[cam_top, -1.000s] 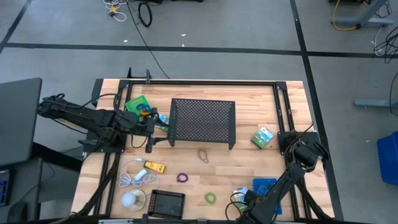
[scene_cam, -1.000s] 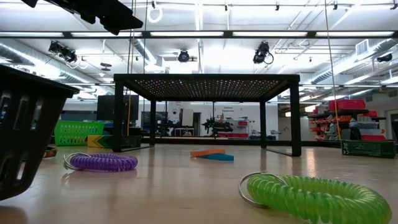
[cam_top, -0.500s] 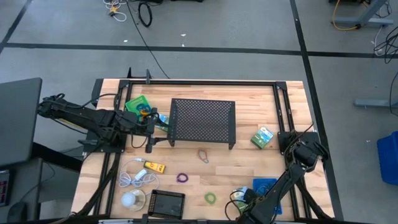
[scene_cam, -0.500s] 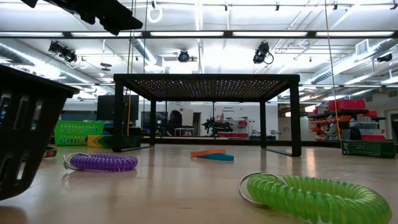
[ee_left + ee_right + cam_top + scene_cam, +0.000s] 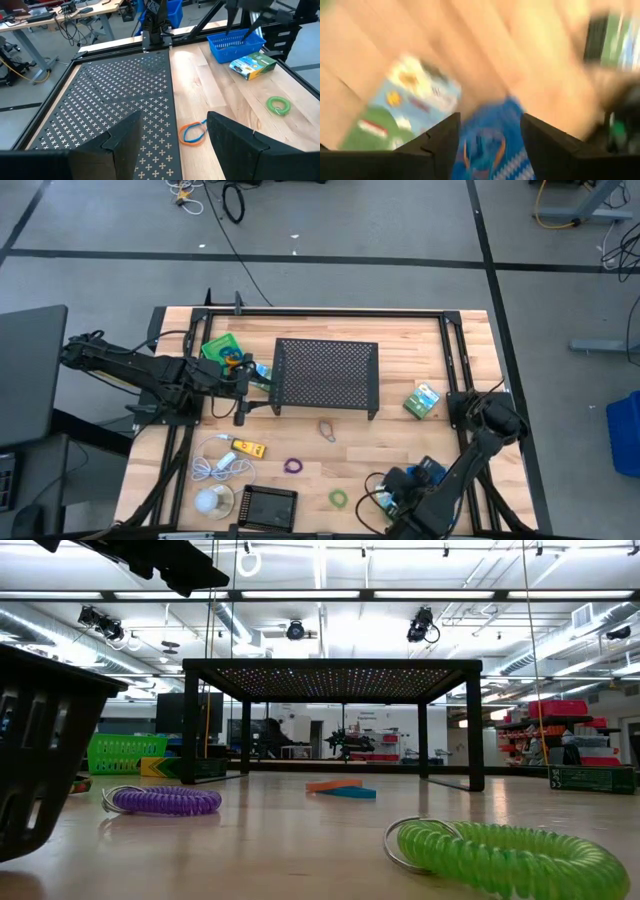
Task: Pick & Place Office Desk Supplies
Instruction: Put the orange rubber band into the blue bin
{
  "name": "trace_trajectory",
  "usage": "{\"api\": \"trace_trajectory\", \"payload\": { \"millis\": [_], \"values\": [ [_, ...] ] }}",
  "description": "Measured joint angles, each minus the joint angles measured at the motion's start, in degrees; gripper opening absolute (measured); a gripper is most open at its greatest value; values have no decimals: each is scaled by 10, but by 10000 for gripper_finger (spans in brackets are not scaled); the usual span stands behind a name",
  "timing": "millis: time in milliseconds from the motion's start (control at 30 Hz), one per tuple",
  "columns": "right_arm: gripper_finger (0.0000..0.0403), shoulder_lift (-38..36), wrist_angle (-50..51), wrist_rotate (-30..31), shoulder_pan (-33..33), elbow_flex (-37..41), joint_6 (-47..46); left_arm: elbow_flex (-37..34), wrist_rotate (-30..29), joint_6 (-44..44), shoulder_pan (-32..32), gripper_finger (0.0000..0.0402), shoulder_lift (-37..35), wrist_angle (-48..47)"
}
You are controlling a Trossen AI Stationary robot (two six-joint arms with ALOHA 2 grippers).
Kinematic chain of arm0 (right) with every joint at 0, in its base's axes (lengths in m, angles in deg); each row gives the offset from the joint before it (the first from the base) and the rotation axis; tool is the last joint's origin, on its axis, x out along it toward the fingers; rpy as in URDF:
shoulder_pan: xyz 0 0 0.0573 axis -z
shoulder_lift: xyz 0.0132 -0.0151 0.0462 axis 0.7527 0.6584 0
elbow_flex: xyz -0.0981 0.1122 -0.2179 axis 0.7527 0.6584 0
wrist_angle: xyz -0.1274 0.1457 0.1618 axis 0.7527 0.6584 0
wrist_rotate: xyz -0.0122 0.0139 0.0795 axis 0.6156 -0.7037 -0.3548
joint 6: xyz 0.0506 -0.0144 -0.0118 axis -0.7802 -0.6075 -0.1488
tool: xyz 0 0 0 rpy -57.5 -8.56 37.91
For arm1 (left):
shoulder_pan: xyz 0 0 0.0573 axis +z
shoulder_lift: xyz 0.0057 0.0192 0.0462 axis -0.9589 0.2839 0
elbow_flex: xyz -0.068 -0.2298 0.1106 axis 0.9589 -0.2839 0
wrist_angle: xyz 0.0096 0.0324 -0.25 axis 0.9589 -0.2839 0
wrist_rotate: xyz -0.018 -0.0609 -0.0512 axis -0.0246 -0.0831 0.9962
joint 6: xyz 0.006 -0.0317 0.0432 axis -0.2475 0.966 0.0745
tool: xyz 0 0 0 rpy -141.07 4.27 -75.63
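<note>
The office supplies lie scattered over a pale wooden table [image 5: 400, 435] that fills the middle and lower part of the high view. A green loop [image 5: 339, 498] and a purple loop [image 5: 293, 466] sit low in the frame, with an orange-and-blue loop [image 5: 327, 429] just above them, beside the black perforated stand [image 5: 326, 373] at the table's centre. A yellow block [image 5: 248, 447] lies at lower left, a black tray [image 5: 268, 506] at the bottom edge, a green tray [image 5: 222, 347] at upper left and a green-blue packet [image 5: 422, 399] at right. A blue tray [image 5: 427, 476] sits at lower right, with a second packet [image 5: 402, 105] next to it in the right wrist view.

The right gripper [image 5: 400, 485] is low at lower right, its 2 fingers [image 5: 440, 137] spread on either side of something blue; whether they pinch it I cannot tell. The left gripper [image 5: 243, 383] hangs at the stand's left edge, its fingers [image 5: 125, 142] spread apart and holding nothing.

A white coiled cable [image 5: 222, 460] and a white ball [image 5: 209, 500] lie at lower left. Around the table is grey floor [image 5: 330, 230] crossed by dark lines. The low view looks across the table under the stand into a bright hall with ceiling lights [image 5: 420, 625].
</note>
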Motion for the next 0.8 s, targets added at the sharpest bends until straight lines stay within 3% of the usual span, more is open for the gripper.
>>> {"api": "trace_trajectory", "payload": {
  "millis": [233,300,400,600,700,800],
  "values": [
    [195,-17,-82,285,9,0,148,0,0,0,0,229,0,0],
    [191,-17,-126,330,22,0,215,0,3,0,0,229,0,0],
    [190,-18,-227,342,53,15,334,0,23,-2,0,229,0,1],
    [190,-16,-556,299,118,126,584,-3,115,-1,-18,229,0,34],
    [190,-19,-680,277,146,190,652,-32,122,3,-45,229,-2,124],
    [190,-28,-785,267,168,242,707,-53,89,5,-76,229,-20,148]
  ]
}}
